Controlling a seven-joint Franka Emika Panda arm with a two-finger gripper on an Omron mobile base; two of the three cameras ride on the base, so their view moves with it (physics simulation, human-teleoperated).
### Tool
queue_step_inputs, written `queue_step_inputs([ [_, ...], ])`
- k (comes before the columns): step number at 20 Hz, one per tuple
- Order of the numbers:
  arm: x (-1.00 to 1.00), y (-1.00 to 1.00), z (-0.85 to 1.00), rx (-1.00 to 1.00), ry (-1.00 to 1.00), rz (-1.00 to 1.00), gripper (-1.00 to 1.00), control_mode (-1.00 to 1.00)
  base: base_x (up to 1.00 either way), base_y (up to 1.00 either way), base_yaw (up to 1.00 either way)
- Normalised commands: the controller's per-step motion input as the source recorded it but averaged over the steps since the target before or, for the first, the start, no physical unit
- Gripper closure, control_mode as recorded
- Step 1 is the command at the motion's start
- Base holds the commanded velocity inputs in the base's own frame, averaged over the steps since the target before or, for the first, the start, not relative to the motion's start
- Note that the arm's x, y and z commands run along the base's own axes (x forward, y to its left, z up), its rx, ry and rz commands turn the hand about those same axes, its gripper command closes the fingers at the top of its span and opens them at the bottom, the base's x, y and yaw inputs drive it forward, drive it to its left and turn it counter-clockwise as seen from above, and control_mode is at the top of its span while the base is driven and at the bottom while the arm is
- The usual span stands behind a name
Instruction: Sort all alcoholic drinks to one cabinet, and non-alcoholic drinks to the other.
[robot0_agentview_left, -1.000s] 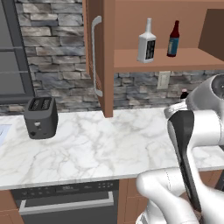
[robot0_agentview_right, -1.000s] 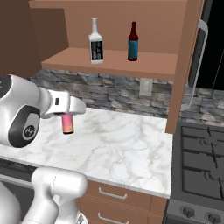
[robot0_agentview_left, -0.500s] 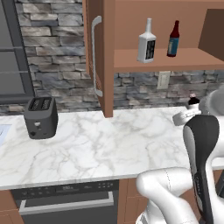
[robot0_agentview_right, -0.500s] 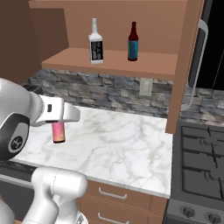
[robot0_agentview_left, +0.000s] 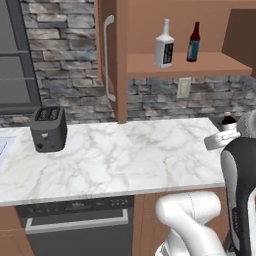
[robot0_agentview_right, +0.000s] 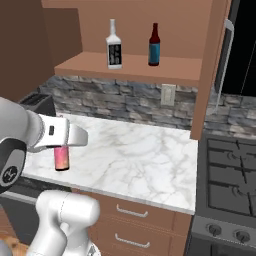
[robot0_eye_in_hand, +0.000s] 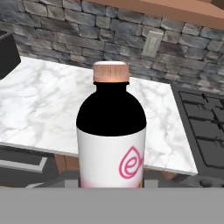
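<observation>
Pink bottle (robot0_agentview_right: 62, 157) clamped upright in end effector (robot0_agentview_right: 64, 150), jaws narrowly parted, above marble counter (robot0_agentview_right: 135, 155).

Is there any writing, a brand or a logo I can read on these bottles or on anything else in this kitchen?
"e", inside a pink drop outline: on the white label of the pink bottle in the hand.
Black label on the whitish bottle on the shelf: too small to read.
Blue label on the dark-brown bottle beside it: too small to read.
Oven panel: marks blurred, unreadable.
</observation>
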Motion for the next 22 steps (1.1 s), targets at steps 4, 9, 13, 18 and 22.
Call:
queue_step_inputs([
  [4, 0.0, 0.0, 0.0, 0.0, 0.0, 0.0, 1.0, 1.0, -1.0, -0.02, 0.0],
  [9, 0.0, 0.0, 0.0, 0.0, 0.0, 0.0, 1.0, 1.0, -0.97, -0.24, -0.1],
  [13, 0.0, 0.0, 0.0, 0.0, 0.0, 0.0, 1.0, 1.0, -0.41, -0.56, -0.54],
  [18, 0.0, 0.0, 0.0, 0.0, 0.0, 0.0, 1.0, 1.0, -0.01, -0.53, -0.75],
  [22, 0.0, 0.0, 0.0, 0.0, 0.0, 0.0, 1.0, 1.0, 0.0, -0.54, -0.76],
])
